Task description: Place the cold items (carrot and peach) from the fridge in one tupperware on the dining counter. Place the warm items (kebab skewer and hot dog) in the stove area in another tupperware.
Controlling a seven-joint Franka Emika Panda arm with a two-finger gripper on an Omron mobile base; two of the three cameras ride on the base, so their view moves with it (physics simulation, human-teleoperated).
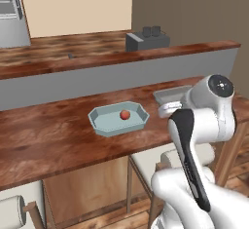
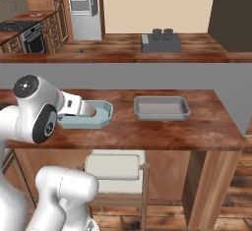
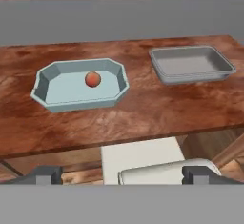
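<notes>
The white arm bends up high like an elbow, then reaches forward toward the wooden dining counter (image 3: pixel 143 113). The hand is held back from the counter's near edge and looks slightly down at it.

The gripper (image 3: pixel 124 175) is wide open. Its two dark fingertips (image 3: pixel 45 174) stand far apart, and nothing is between them. It holds nothing.

Ahead of the gripper and a bit to its left sits a light blue tupperware (image 3: pixel 47 96) with cut corners. A small round peach (image 3: pixel 93 79), orange-red, lies inside it, near the middle. The peach is well apart from the fingertips.

Ahead and to the gripper's right sits a grey tupperware (image 3: pixel 162 70) shaped like a box. The two tubs are near each other but not touching.

Right under the gripper, below the counter's edge, is a stool with a pale seat (image 3: pixel 138 158).

Far past the tubs, behind a grey wall, a dark coffee machine sits on another counter.
</notes>
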